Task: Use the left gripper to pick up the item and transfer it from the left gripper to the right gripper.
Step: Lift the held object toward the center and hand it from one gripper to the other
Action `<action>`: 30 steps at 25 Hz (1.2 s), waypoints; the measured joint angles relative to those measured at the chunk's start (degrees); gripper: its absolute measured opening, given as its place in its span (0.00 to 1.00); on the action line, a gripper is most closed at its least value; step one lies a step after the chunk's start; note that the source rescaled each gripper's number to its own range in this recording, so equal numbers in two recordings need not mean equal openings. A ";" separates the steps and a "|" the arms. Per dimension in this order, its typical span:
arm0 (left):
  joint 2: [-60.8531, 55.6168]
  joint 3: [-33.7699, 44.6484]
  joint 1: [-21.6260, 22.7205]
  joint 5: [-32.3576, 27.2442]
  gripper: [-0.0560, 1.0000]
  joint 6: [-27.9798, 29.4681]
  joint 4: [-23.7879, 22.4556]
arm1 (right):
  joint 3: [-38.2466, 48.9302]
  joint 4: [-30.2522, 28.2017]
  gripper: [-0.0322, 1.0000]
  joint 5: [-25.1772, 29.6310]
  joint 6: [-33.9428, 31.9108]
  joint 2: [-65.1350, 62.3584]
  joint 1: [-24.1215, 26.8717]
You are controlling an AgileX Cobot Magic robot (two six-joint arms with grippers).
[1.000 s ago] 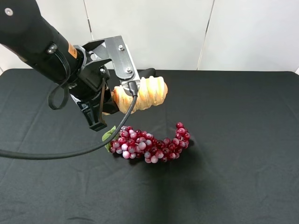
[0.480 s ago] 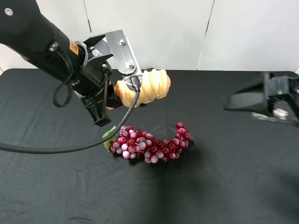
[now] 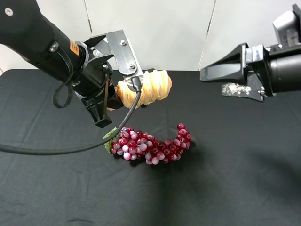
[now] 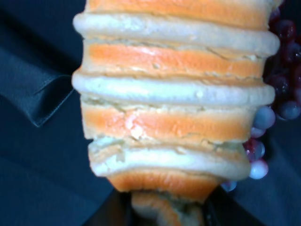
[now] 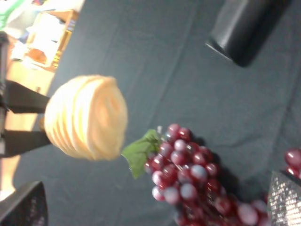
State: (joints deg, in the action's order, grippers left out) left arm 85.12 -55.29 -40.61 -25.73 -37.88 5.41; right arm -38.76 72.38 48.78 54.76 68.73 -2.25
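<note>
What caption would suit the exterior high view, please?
Left gripper holds the item off the table; the open right gripper faces it.

air gap between the arms is open

nothing stands between the right gripper (image 3: 212, 83) and the croissant's (image 3: 149, 89) free end. left gripper (image 3: 116, 98), its bracket (image 3: 123, 54) and cable (image 3: 133, 102) block the other end. grape bunch (image 3: 150, 146) lies on the table (image 3: 235, 165) below, well under that path.

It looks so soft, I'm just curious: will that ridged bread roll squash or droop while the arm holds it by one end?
Probably stiff: the roll juts out sideways from the left gripper without sagging. Its ridges look uncrushed in the wrist view, so likely firm. Being rounded, it might roll if set down.
</note>
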 joint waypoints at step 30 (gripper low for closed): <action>0.05 0.00 -4.67 8.15 0.07 0.00 0.16 | -10.88 4.24 1.00 -5.71 6.43 15.12 -19.40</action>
State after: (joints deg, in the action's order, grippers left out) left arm 85.18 -55.29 -45.28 -17.58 -37.88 5.57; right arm -49.64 76.62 43.07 61.18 83.85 -21.64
